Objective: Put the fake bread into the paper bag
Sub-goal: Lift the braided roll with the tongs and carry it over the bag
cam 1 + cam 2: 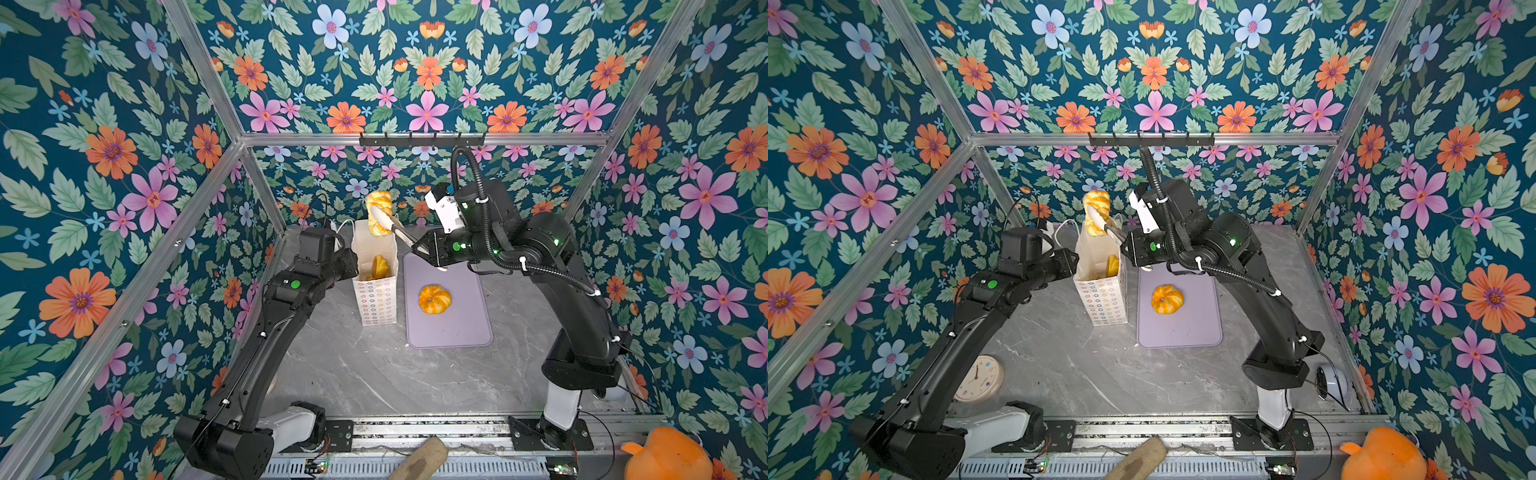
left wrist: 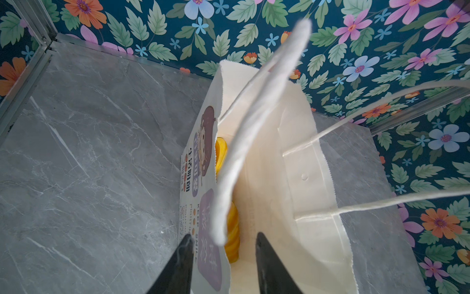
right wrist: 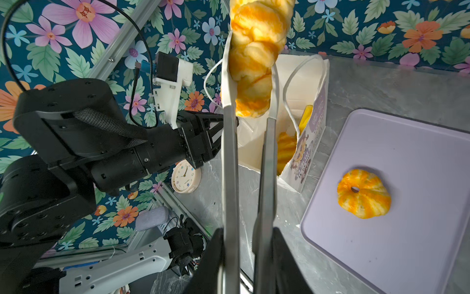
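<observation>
- The right fingers (image 3: 248, 257) were clamped on tongs (image 3: 230, 165), whose tips pinched the braid (image 3: 254, 63) well ahead of them, above the bag (image 1: 376, 303) mouth.
- Only the left wrist view showed the left fingers (image 2: 222, 244) apart, astride the bag's printed wall, with bread (image 2: 232, 229) inside just ahead.
- A bun (image 1: 434, 298) lay on the mat (image 1: 457, 328), apart from the right fingers.
- A top view and the right wrist view showed a clock (image 1: 978, 378) on the surface (image 1: 1084, 374).
</observation>
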Robot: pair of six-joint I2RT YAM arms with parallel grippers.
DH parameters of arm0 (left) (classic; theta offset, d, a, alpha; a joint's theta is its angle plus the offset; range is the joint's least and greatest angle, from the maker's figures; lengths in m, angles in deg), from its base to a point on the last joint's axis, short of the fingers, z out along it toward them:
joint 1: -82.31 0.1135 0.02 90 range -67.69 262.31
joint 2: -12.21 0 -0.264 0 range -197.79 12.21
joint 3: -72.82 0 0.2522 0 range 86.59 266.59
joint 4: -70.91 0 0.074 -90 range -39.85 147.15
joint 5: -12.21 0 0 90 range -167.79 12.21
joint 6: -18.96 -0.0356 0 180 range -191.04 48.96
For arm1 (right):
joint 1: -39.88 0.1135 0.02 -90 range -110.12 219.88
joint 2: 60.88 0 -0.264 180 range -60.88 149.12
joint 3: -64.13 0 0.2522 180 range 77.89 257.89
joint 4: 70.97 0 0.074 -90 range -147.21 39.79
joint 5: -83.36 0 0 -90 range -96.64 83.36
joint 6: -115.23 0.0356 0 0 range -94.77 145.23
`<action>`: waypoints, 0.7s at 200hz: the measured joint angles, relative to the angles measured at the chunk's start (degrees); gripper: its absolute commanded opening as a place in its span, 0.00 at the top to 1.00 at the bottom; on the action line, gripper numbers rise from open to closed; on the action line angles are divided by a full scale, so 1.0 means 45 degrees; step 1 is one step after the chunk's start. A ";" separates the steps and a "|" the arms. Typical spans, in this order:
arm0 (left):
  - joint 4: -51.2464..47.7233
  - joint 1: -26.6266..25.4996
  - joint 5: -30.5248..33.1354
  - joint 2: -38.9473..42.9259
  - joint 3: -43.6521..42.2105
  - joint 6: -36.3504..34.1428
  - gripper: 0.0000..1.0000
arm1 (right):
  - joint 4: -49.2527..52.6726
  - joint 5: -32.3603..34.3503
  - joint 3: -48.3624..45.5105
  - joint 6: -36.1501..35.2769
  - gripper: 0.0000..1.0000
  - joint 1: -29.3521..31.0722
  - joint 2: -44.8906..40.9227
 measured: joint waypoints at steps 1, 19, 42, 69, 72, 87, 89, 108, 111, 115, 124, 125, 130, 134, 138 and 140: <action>0.0000 0.0000 -0.0005 0.0000 0.0000 0.0000 0.58 | -0.0005 -0.0005 0.0000 0.0005 0.75 0.0005 0.0015; 0.0019 0.0000 -0.0049 -0.0010 0.0000 0.0005 0.58 | -0.0078 0.0000 -0.0010 0.0053 0.76 0.0078 0.0219; 0.0024 0.0000 -0.0092 -0.0010 0.0005 0.0005 0.58 | -0.0243 0.0087 -0.0102 0.0335 0.76 0.0330 0.0495; 0.0024 0.0000 -0.0073 -0.0010 0.0019 0.0000 0.58 | -0.0214 0.0277 0.0267 0.0413 0.76 0.0661 0.1239; 0.0024 0.0000 -0.0073 -0.0010 0.0019 0.0000 0.58 | -0.0214 0.0321 0.0316 0.0418 0.76 0.0675 0.1316; 0.0024 0.0000 -0.0063 0.0005 0.0019 0.0000 0.58 | -0.0117 0.0505 0.0544 0.0505 0.75 0.0714 0.1608; 0.0029 0.0000 -0.0063 0.0015 0.0015 0.0000 0.58 | -0.0102 0.0534 0.0554 0.0510 0.76 0.0714 0.1622; 0.0058 0.0000 -0.0063 0.0058 -0.0034 0.0000 0.58 | 0.0024 0.0855 0.0559 0.0661 0.76 0.0709 0.1768; 0.0063 0.0000 -0.0063 0.0058 -0.0044 0.0000 0.58 | 0.0049 0.0918 0.0554 0.0665 0.76 0.0709 0.1792; 0.0073 0.0000 -0.0063 0.0058 -0.0058 0.0000 0.58 | 0.0078 0.0957 0.0534 0.0699 0.76 0.0709 0.1821; 0.0078 0.0000 -0.0063 0.0058 -0.0083 0.0005 0.58 | 0.0155 0.1069 0.0491 0.0704 0.75 0.0714 0.1914; 0.0078 0.0000 -0.0063 0.0058 -0.0087 0.0005 0.58 | 0.0165 0.1093 0.0486 0.0709 0.75 0.0714 0.1928; 0.0083 0.0000 -0.0063 0.0058 -0.0107 0.0005 0.58 | 0.0214 0.1137 0.0471 0.0719 0.75 0.0719 0.1987; 0.0083 0.0000 -0.0063 0.0063 -0.0117 0.0005 0.58 | 0.0248 0.1175 0.0466 0.0738 0.75 0.0719 0.2035; 0.0087 0.0000 -0.0063 0.0063 -0.0131 0.0005 0.58 | 0.0287 0.1229 0.0466 0.0743 0.76 0.0724 0.2074; 0.0092 0.0000 -0.0063 0.0063 -0.0136 0.0005 0.58 | 0.0311 0.1263 0.0461 0.0743 0.76 0.0729 0.2103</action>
